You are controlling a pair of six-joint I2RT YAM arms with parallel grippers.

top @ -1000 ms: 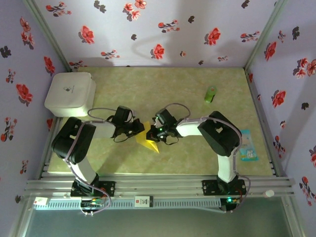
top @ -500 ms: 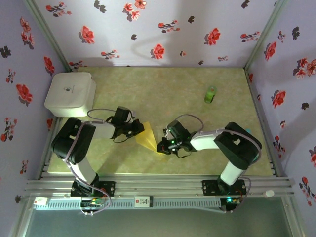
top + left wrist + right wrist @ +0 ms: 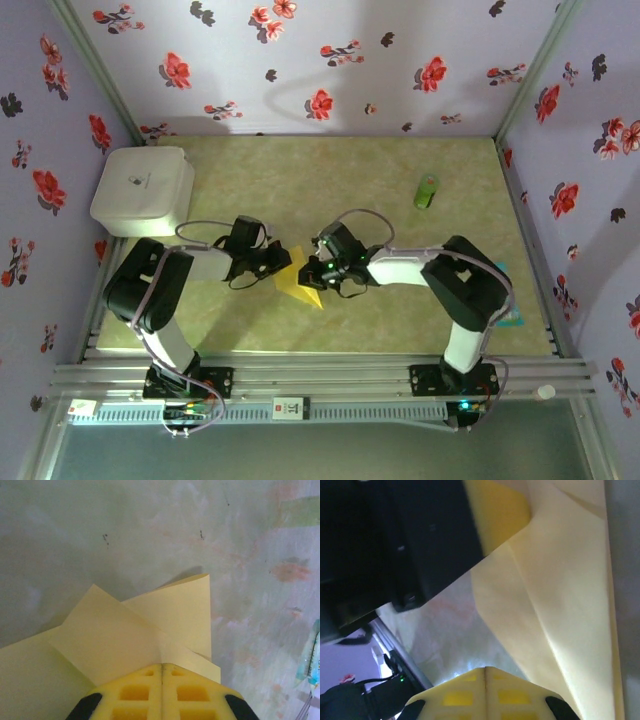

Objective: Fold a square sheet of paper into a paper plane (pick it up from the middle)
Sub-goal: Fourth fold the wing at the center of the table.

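- Right gripper (image 3: 312, 272) is back at the paper (image 3: 301, 287). Half a second ago it was out to the near right, on the paper's tip; a second ago it was about where it is now.
- That looks like a sweep out along the paper and back, probably pressing a crease flat. This is a guess.
- Left gripper (image 3: 281, 262) has not shifted over that second and stays at the paper's left edge, likely pinning it.
- The paper lies mid-table between the two grippers, slightly near of them, as a creased triangle. The outline is much the same as before.
- Left wrist view: paper (image 3: 150, 630) has folded flaps overlapping, one corner lifted off the table (image 3: 150, 520). So it is partly folded and no plane yet.
- Left gripper (image 3: 161, 680): jaws closed tight with no gap, tips on the paper. Cannot tell if a layer is pinched.
- Right gripper (image 3: 486, 680): jaws also closed, tips just beside the paper (image 3: 560, 605) edge. Contact unclear, nothing visibly held.
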